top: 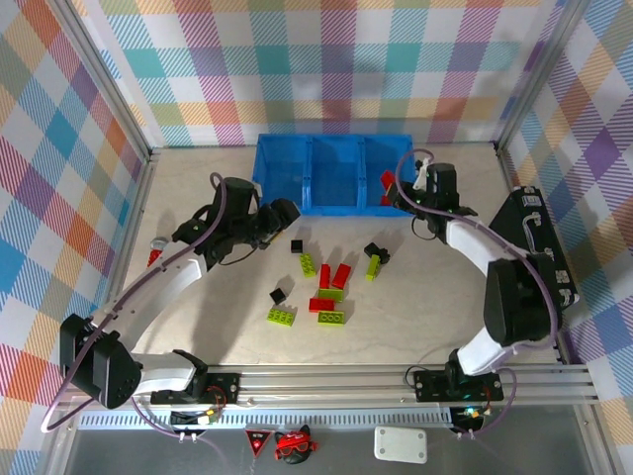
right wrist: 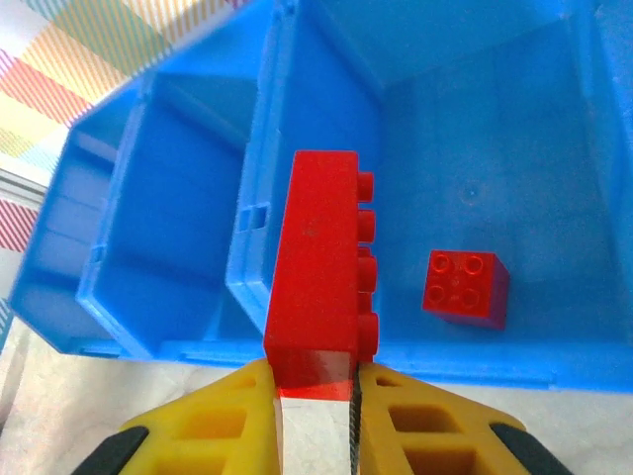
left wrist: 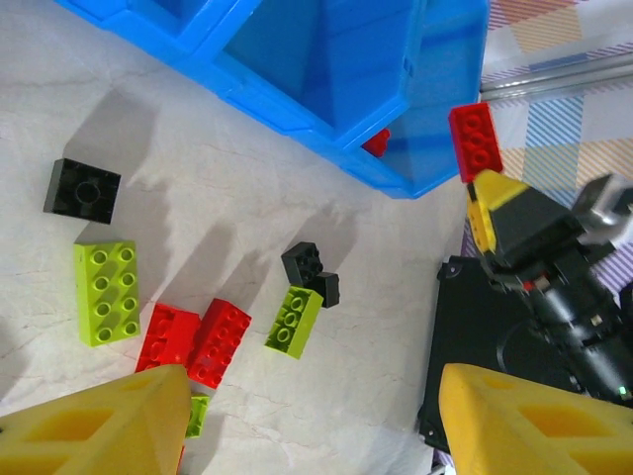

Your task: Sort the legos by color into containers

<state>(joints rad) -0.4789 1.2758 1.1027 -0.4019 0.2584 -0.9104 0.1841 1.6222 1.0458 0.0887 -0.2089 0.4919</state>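
Right gripper clamps a long red brick by one end. The jaws are narrow and tight on it, and the brick stands up out of the fingers so the free end leads. It hangs at the front edge of the rightmost compartment of the blue bin. One small red brick already lies on that compartment's floor, so it reads as the red one, and the held brick is lined up to drop there. Not released yet. The middle and left compartments look empty.

Left gripper hovers with jaws well apart and nothing between them. It looks down on the loose legos on the table: lime, red and black pieces scattered just in front of the bin. It is likely staged for the next pick. The lime brick and the black brick sit free of neighbours, so they look easier than the two red ones touching side by side. Most of the sort is not yet done.
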